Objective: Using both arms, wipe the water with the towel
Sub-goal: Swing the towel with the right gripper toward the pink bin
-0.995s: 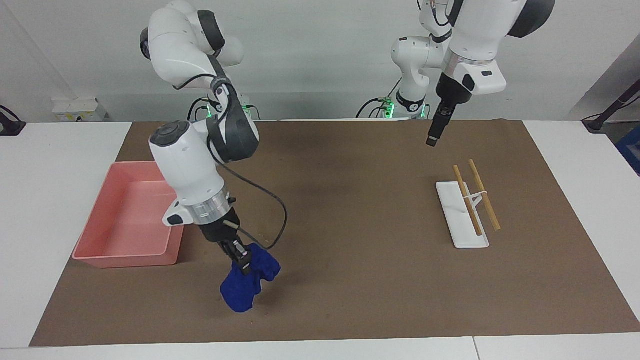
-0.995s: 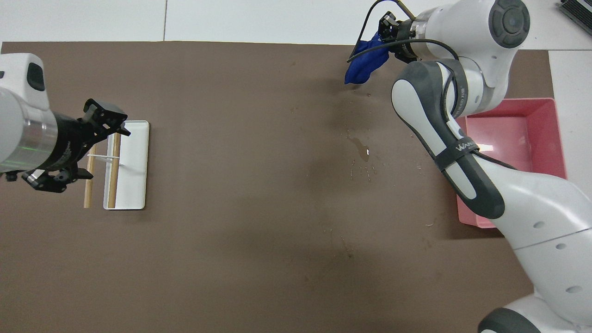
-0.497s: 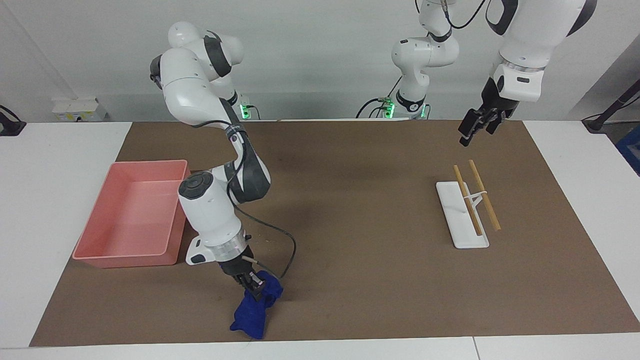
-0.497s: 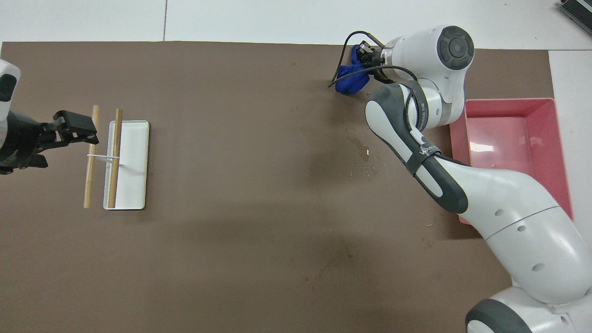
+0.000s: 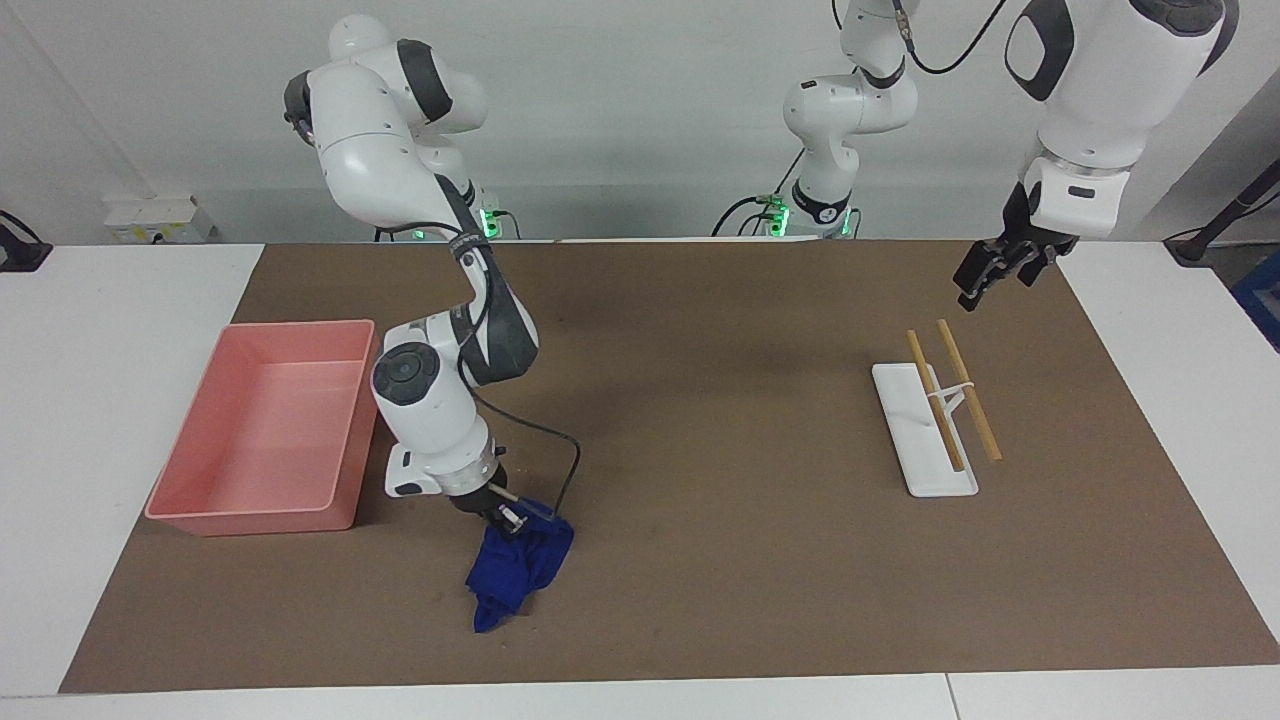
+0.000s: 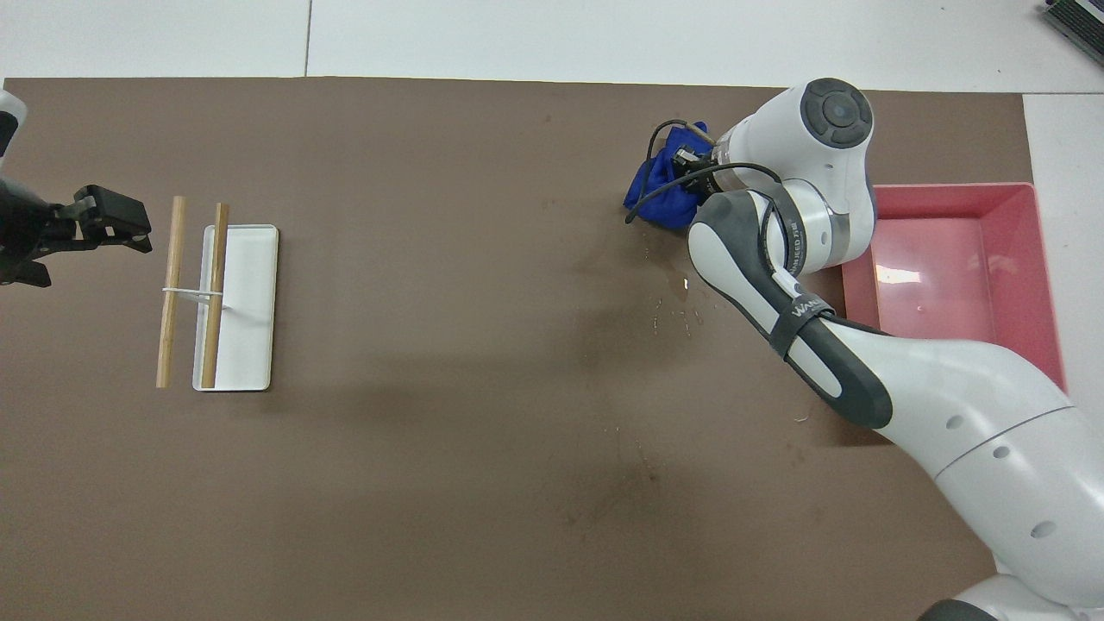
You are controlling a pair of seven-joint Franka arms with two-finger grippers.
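My right gripper is shut on the blue towel. The towel is bunched, and its lower end lies on the brown mat beside the pink tray. The water shows as a small wet patch with tiny droplets on the mat, just nearer to the robots than the towel and partly hidden under my right arm. My left gripper hangs open and holds nothing, in the air over the mat beside the rack, toward the left arm's end of the table.
A pink tray stands at the right arm's end of the mat. A white rack with two wooden sticks lies at the left arm's end. The brown mat covers most of the table.
My right gripper has come down and drawn the towel along the mat toward the robots and the water. My left gripper has swung away from over the rack toward the left arm's end.
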